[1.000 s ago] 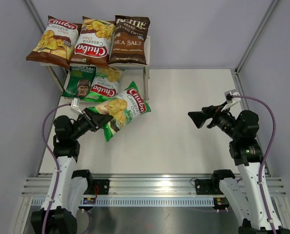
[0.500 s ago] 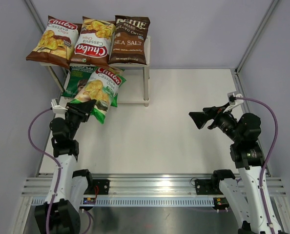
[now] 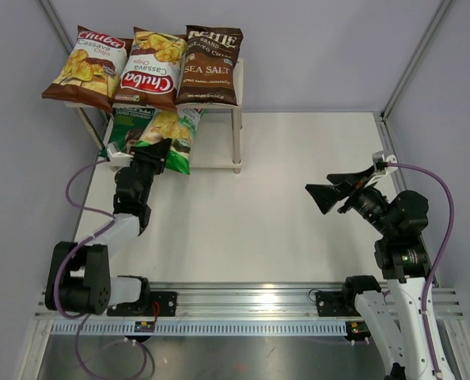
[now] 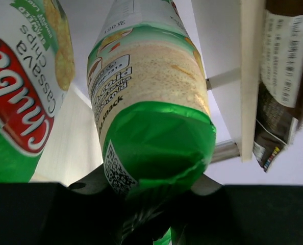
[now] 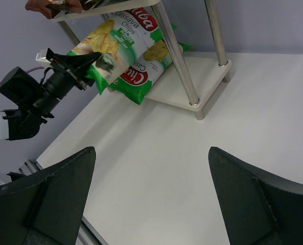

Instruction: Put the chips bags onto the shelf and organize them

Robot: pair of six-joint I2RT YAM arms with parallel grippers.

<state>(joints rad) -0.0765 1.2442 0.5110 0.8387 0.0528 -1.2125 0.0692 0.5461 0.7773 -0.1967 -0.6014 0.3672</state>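
Observation:
The shelf (image 3: 236, 87) stands at the back left. Its top board holds two brown Chuba bags (image 3: 85, 67) (image 3: 149, 71) and the Kettle Sea Salt bag (image 3: 211, 65). On the lower board (image 5: 192, 84) lie the dark green bag (image 3: 128, 127) and a green Chuba bag (image 5: 141, 76). My left gripper (image 3: 152, 157) is shut on the bottom edge of the second green Chuba bag (image 4: 151, 117) and holds it tilted under the top board, over the lower one. My right gripper (image 3: 330, 190) is open and empty above the table at the right.
Metal shelf legs (image 5: 179, 66) stand at the board's front corners. The top board's edge (image 4: 251, 76) and the overhanging Kettle bag (image 4: 286, 76) are just above the held bag. Grey walls close the back and sides.
My left arm has swung the green Chuba bag from over the table back and left to the lower shelf board. The right arm has barely moved.

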